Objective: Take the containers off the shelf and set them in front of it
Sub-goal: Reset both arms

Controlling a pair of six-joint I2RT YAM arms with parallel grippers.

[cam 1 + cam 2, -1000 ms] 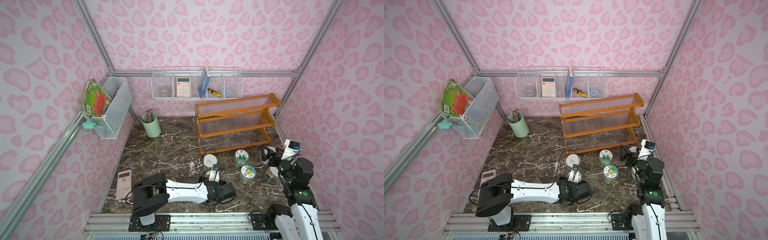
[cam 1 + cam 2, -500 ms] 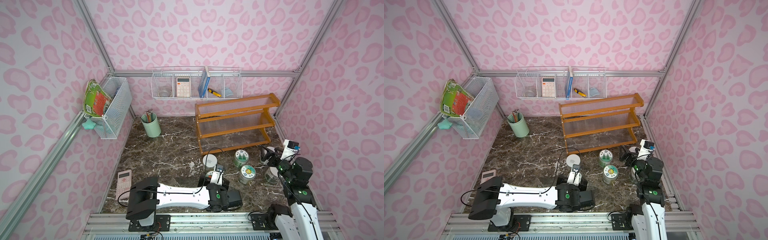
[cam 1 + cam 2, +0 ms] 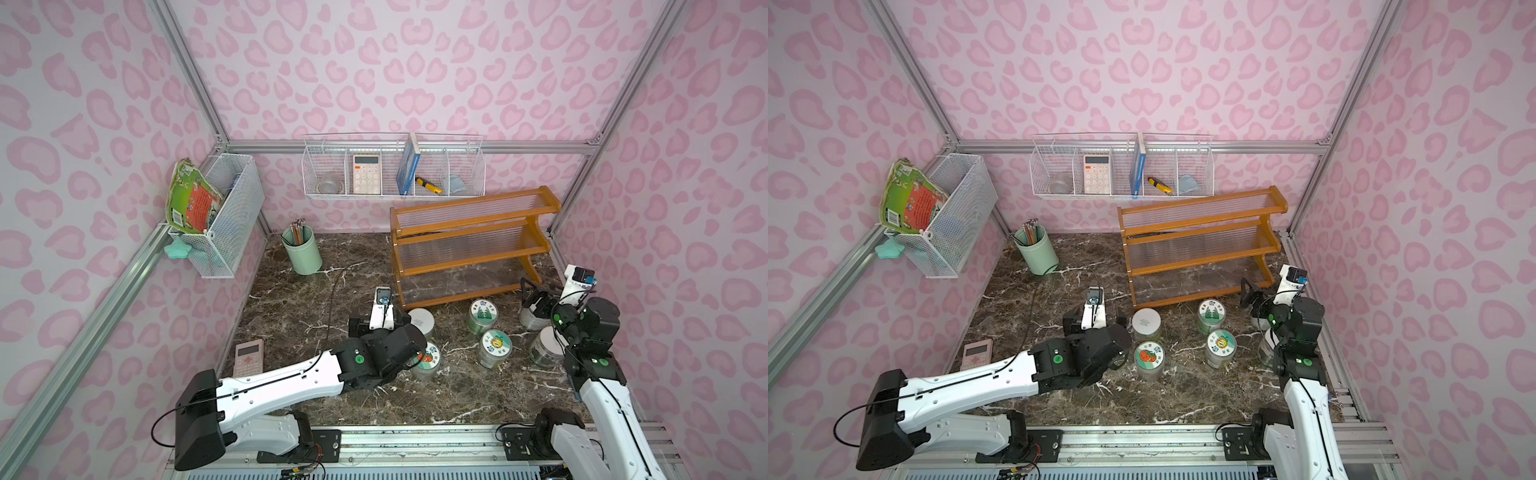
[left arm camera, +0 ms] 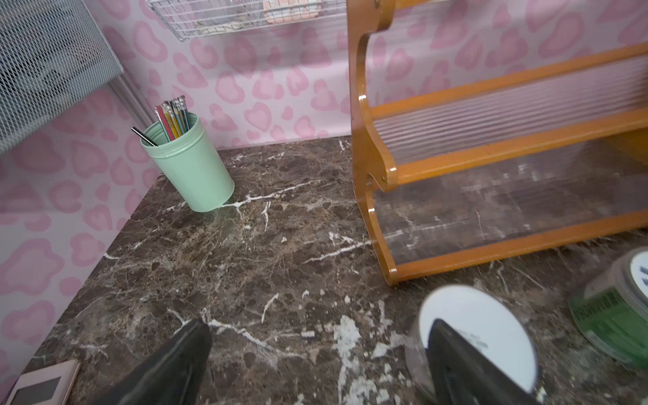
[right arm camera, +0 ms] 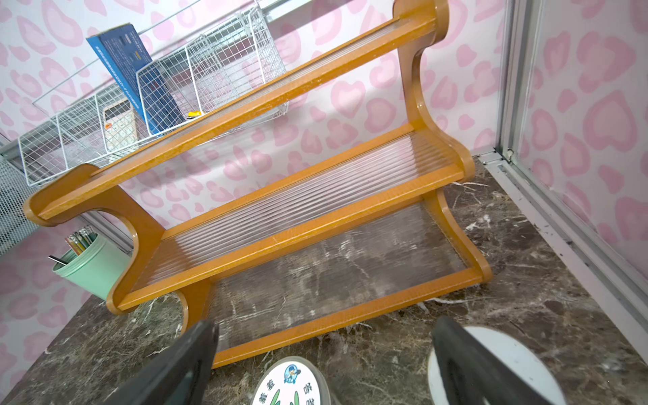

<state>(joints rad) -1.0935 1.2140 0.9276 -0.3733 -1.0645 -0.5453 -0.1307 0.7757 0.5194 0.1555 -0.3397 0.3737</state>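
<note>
**Shelf** (image 3: 469,249): three tiers, all bare in both top views. It stands at the back of the table (image 3: 316,316), toward the right wall.

**Containers**: six, all upright on the table in front of the shelf.
- White-lidded jar (image 3: 420,321), near the shelf's left foot.
- Tree-lidded jar (image 3: 482,313).
- Sun-lidded jar (image 3: 494,347).
- Tomato-lidded jar (image 3: 430,360), partly hidden by the left arm.
- Far-right jar (image 3: 530,322) and near-right jar (image 3: 544,353), both beside the right arm.

**Left tool** (image 4: 319,328): released, jaws wide, nothing between them. One finger is well above the level of the white-lidded jar.

**Right tool** (image 5: 326,326): released and empty. It hangs by the far-right jar, near the shelf's right foot.

**Step in hand (judged)**: the setting-down looks complete, with nothing on the shelf to fetch.

**Next move (judged)**: lift and draw both arms back clear of the lids. The jars look light and stand close together, so a brushing finger could topple one.
</note>
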